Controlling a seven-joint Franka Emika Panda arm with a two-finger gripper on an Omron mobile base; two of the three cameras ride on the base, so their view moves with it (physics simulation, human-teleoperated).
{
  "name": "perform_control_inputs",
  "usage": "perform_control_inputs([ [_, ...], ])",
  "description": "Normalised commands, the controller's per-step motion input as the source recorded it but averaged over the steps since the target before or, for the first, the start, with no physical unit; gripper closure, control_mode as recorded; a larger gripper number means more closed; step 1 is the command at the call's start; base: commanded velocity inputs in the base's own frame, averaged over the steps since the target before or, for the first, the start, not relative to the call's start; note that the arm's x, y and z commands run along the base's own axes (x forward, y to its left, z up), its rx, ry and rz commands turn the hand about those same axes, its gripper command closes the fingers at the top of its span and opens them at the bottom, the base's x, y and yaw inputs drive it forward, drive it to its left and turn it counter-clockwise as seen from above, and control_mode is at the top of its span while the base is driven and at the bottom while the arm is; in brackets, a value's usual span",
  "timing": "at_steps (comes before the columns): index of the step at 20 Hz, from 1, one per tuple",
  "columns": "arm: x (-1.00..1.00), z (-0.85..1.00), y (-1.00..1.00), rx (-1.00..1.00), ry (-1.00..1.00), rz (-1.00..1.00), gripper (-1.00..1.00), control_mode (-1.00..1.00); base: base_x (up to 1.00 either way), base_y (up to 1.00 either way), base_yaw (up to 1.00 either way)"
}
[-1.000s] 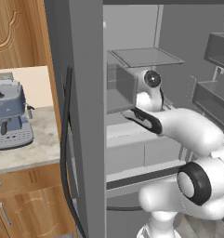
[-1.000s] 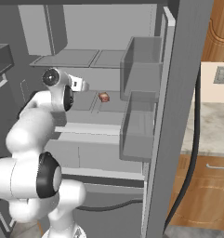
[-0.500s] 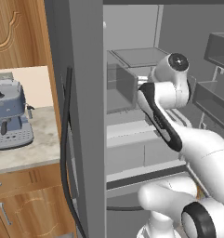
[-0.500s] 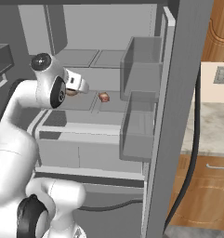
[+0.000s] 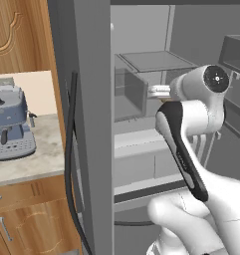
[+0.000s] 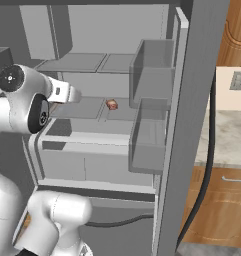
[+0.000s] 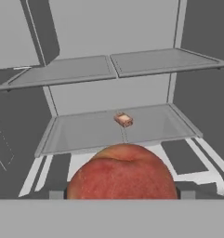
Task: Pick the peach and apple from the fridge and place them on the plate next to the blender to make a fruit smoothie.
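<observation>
In the hand view the peach (image 7: 125,172), orange-red with a paler blush, sits large between my fingertips (image 7: 57,194), and my gripper (image 7: 122,195) is shut on it. It hangs in front of the open fridge (image 7: 113,32), level with the middle shelf (image 7: 76,132). My arm (image 6: 27,105) reaches in from the left of the right base view. The apple, the plate and the blender are out of view.
A flat pinkish-tan block (image 7: 123,120) (image 6: 112,104) lies on the middle shelf. Door bins (image 6: 151,125) hang on the open right door. A blue-grey coffee machine (image 5: 9,122) stands on the counter left of the fridge, above wooden cabinets (image 5: 32,224).
The arm has folded upward, its elbow rising toward the cameras. The hand has drawn back a little from the shelves. The grip looks unchanged.
</observation>
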Motion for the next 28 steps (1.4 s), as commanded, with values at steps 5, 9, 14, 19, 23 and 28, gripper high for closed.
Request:
perform_control_inputs([
  [5,-0.23,-0.01,0.0,0.0,0.01,0.0,1.0,-1.0,0.0,0.0,0.0],
  [9,-0.44,-0.05,0.0,0.0,0.03,0.0,1.0,1.0,-0.5,0.0,-0.09],
  [14,0.0,0.0,0.0,0.0,0.0,0.0,1.0,1.0,-1.0,-0.09,-0.59],
  [19,0.0,0.0,0.0,0.0,0.0,0.0,1.0,1.0,-0.71,-0.02,-0.77],
  [23,0.0,0.0,0.0,0.0,0.0,0.0,1.0,1.0,-0.31,-0.39,-0.75],
  [28,0.0,0.0,0.0,0.0,0.0,0.0,1.0,1.0,-0.03,-0.75,-0.73],
])
